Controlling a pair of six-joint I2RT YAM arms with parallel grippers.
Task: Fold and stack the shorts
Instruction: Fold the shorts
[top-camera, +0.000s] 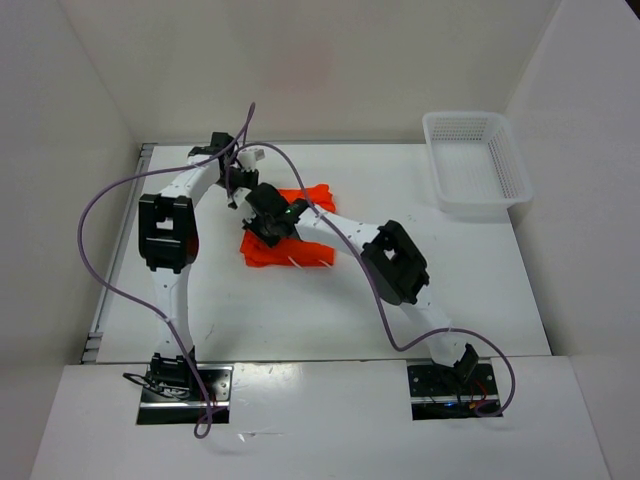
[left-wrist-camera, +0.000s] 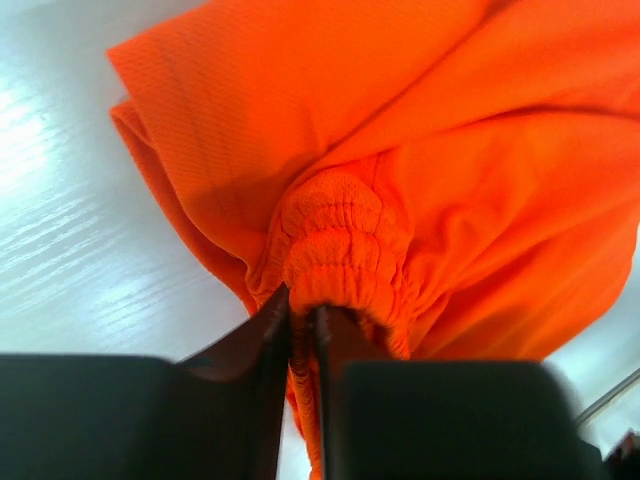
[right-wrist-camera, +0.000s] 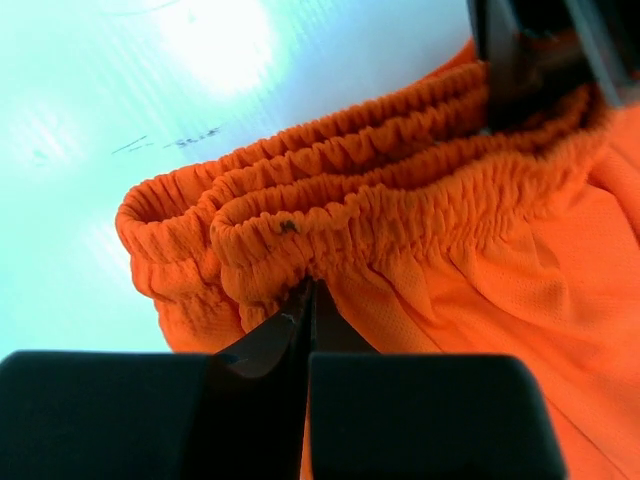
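Left gripper (left-wrist-camera: 302, 312): jaws nearly together, clamped on a bunched fold of the elastic waistband of the shorts (left-wrist-camera: 400, 150). Orange fabric shows in the thin gap between the fingers.

Right gripper (right-wrist-camera: 305, 300): jaws together, tips right under the gathered waistband edge. Can't tell whether a layer of fabric is caught between them.

The left wrist view alone shows the pinch, with cloth fanning out from it toward the top and right of the frame and bare worktop at the left. The right wrist view alone shows the waistband doubled, two elastic ridges side by side running from lower left to upper right. A dark shape sits on the band at the upper right there. It is cut off by the frame edge, so I can't make out what it is.

The top view alone gives the layout. The shorts lie in a crumpled heap mid-worktop (top-camera: 300, 320), slightly left of centre, with both arms converging on it. Much of the heap is hidden under the wrists, and neither pair of jaws is readable there. A white mesh basket (top-camera: 480, 208) sits at the upper right, well apart from the shorts.
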